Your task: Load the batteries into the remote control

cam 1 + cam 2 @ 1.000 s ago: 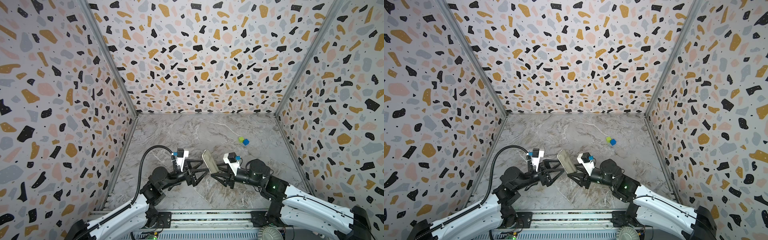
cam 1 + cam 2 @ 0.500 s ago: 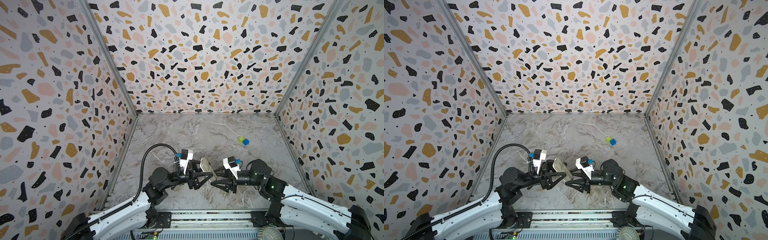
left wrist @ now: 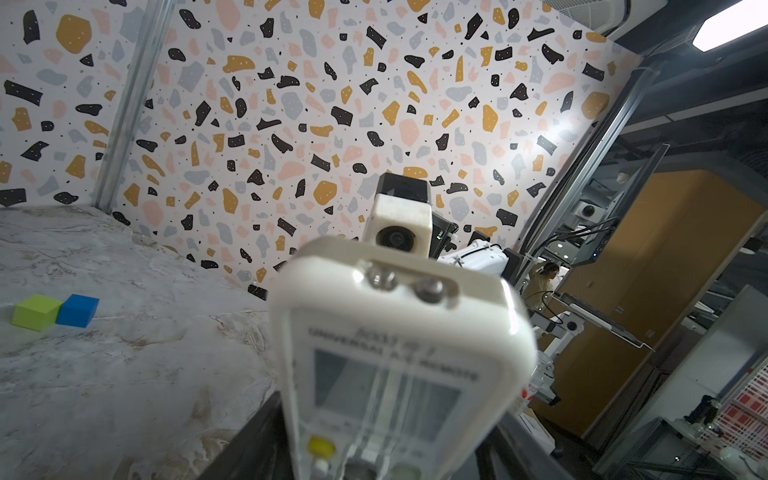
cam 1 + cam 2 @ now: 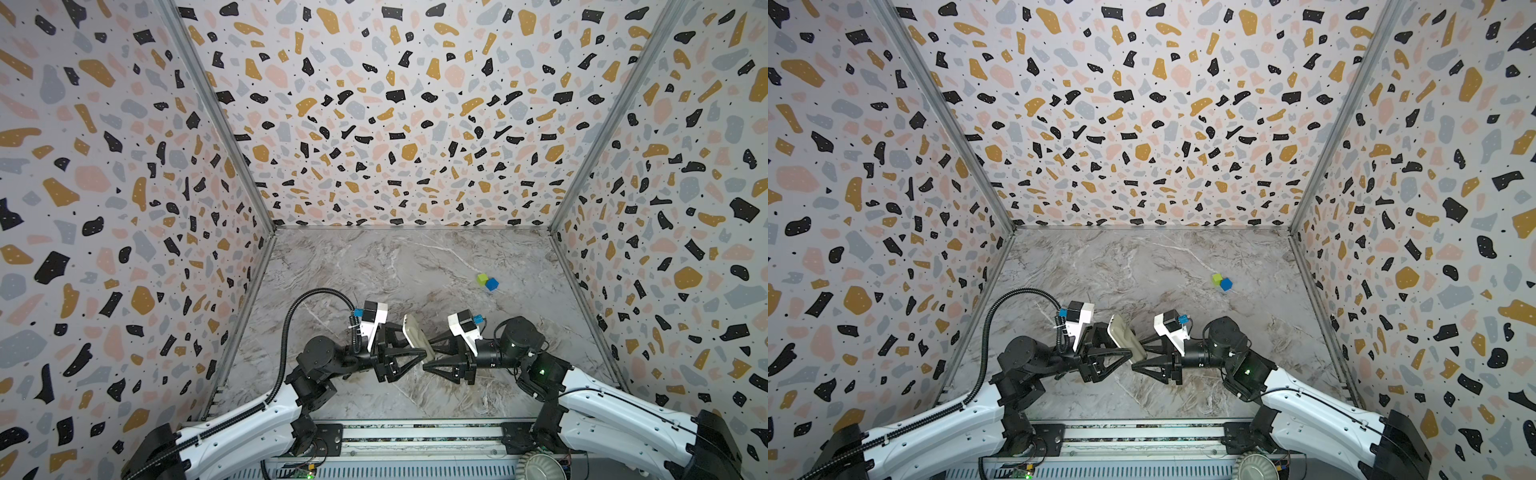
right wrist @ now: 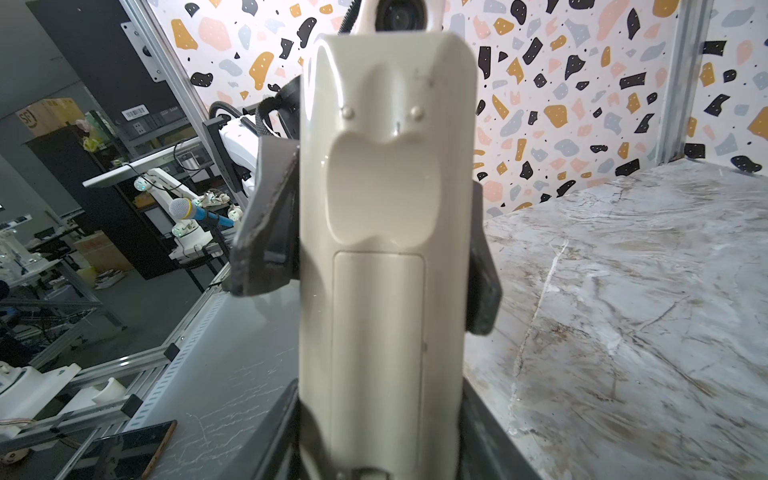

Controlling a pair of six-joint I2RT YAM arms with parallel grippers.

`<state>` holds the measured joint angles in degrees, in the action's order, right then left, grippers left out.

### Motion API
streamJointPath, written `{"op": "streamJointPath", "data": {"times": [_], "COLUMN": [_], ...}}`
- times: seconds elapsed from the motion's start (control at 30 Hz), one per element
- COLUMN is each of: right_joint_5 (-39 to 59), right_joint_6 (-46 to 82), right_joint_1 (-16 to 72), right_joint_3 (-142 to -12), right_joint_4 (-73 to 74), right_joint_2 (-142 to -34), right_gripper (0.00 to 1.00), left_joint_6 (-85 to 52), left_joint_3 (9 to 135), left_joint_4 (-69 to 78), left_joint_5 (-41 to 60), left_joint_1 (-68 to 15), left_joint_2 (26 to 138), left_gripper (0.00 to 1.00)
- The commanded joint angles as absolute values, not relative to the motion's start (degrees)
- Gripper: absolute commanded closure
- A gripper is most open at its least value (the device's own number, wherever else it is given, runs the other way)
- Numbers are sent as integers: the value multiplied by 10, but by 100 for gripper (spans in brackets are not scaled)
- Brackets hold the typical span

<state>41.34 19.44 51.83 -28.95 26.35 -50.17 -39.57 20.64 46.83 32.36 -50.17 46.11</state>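
I grasp the remote control with my right gripper, lifted clear of the marble table near its 6 o'clock edge. My left gripper is closing on its two long edges from 9 o'clock. My right gripper pinches it lower down from 3 o'clock. The remote stands nearly upright, its top leaning toward 11 o'clock. Its screen faces my left wrist and its plain back faces my right. The battery cover sits closed, so I cannot tell what the compartment holds. A green cube and a blue cube touch each other at 1 o'clock.
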Motion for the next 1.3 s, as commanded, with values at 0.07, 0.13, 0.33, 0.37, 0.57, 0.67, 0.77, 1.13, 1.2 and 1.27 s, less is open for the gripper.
{"op": "streamJointPath", "data": {"times": [0.07,0.13,0.33,0.37,0.57,0.67,0.77,1.13,1.2,1.27], "right_joint_5": [441,446,447,444,392,366,301,37,17,2], "right_joint_6": [217,221,222,221,204,193,179,140,140,139], "right_joint_1": [510,507,500,500,500,500,500,500,500,500], "right_joint_3": [-279,-277,-278,-278,-276,-274,-269,-267,-263,-256], "right_joint_4": [314,321,315,312,271,244,202,32,20,15], "right_joint_2": [-507,-509,-509,-508,-485,-474,-451,-370,-371,-372], "right_gripper": [94,94,84,76,22,0,1,1,1,1], "left_joint_6": [-388,-387,-382,-381,-369,-347,-315,-296,-294,-295], "left_joint_3": [228,228,228,229,237,261,306,496,524,541], "left_joint_4": [515,516,504,500,443,344,185,-192,-234,-253], "left_joint_5": [335,335,318,315,270,208,108,-35,-53,-55], "left_joint_1": [-508,-508,-509,-508,-508,-508,-505,-429,-427,-428], "left_joint_2": [465,465,465,466,455,445,446,617,661,695], "left_gripper": [49,56,74,76,85,85,85,87,87,87]}}
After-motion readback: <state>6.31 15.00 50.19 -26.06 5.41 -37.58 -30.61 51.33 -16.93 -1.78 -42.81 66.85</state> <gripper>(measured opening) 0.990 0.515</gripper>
